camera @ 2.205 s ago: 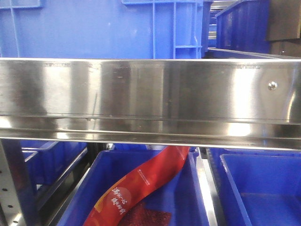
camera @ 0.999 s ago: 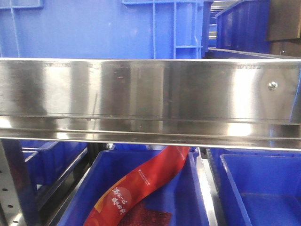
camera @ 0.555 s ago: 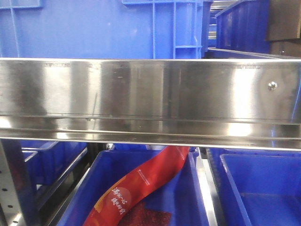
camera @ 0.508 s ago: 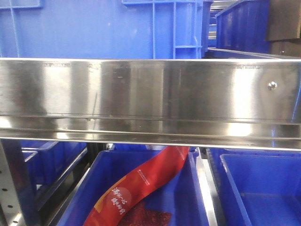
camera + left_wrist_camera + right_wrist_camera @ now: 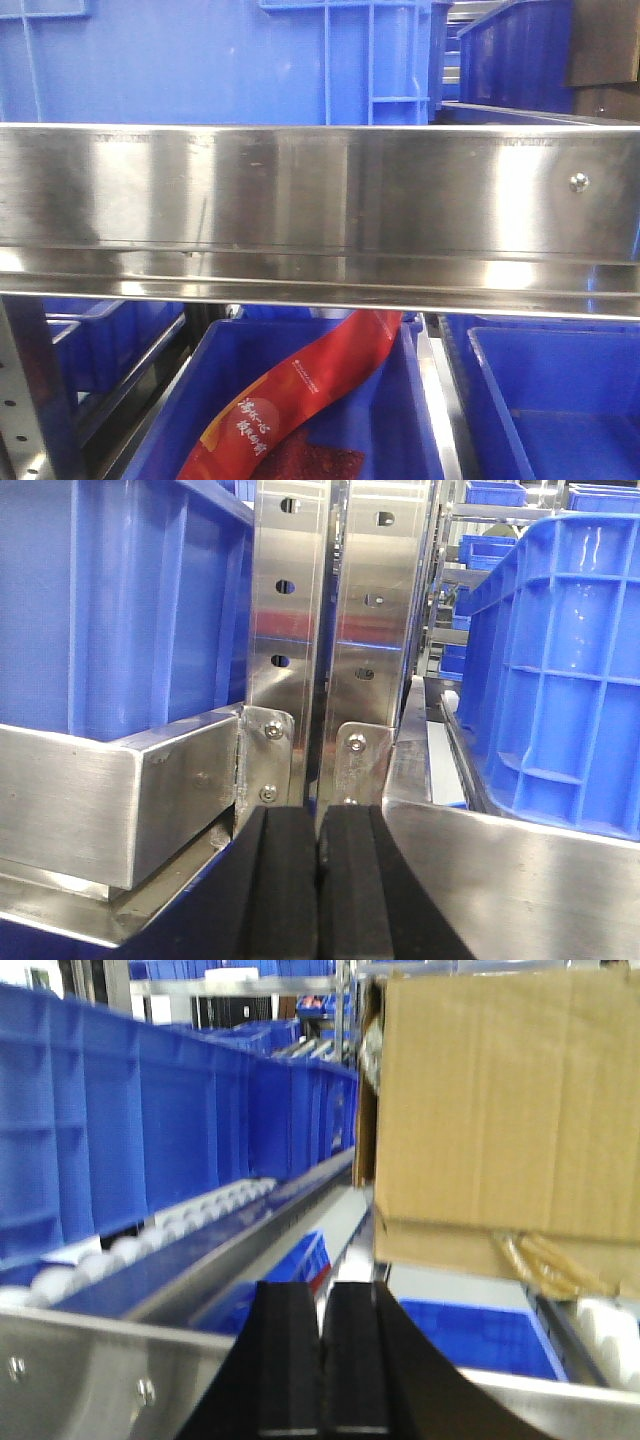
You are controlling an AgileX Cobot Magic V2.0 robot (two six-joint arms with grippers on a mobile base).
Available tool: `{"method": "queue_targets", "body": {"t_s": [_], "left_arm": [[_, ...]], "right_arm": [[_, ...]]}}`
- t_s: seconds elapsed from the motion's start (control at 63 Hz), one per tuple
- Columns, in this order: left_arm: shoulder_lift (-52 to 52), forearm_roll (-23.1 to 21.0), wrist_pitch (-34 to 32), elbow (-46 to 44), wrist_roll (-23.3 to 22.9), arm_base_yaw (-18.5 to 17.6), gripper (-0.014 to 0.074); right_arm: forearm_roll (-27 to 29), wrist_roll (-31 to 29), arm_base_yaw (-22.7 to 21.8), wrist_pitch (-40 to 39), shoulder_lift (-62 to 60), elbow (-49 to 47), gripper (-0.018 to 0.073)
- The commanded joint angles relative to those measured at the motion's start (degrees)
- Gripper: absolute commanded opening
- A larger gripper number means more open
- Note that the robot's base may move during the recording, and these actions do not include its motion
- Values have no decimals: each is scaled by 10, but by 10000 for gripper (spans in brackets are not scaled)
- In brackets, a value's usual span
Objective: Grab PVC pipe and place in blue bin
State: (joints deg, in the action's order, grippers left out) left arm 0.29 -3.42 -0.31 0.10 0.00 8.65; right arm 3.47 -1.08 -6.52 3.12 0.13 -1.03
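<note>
Fingers of the left gripper (image 5: 320, 880) and right gripper (image 5: 323, 1360) are seen pressed together, holding nothing. No PVC pipe is seen. A blue bin (image 5: 400, 420) containing a red packet (image 5: 300, 395) is observed beneath the steel shelf rail (image 5: 320, 210).

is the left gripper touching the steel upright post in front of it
Apart. The left wrist view shows the left gripper, jaws shut and empty, well short of the steel posts in front of it.
</note>
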Motion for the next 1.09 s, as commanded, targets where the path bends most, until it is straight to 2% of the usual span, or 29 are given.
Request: {"method": "queue_targets", "body": {"t_s": [0.0,0.254,0.46,0.777,0.968,1.079], "left_arm": [[-3,-4,-11,-1,0,-4,-111],[-3,-4,-11,-1,0,-4,-111],[-3,-4,-11,-1,0,-4,-111],[-3,-4,-11,-1,0,-4,-111],[-3,-4,-11,-1,0,-4,-111],[-3,-4,-11,-1,0,-4,-111]], "right_arm": [[-7,1,-4,-23,-1,10,-169],[-4,1,-4,-31,-1,10,-169],[-4,1,-28,-8,-1,10,-169],[-7,1,-36,32,-1,10,-169],[-12,1,-37,23,-1,10,-169],[-12,1,-53,17,-1,10,-169]]}}
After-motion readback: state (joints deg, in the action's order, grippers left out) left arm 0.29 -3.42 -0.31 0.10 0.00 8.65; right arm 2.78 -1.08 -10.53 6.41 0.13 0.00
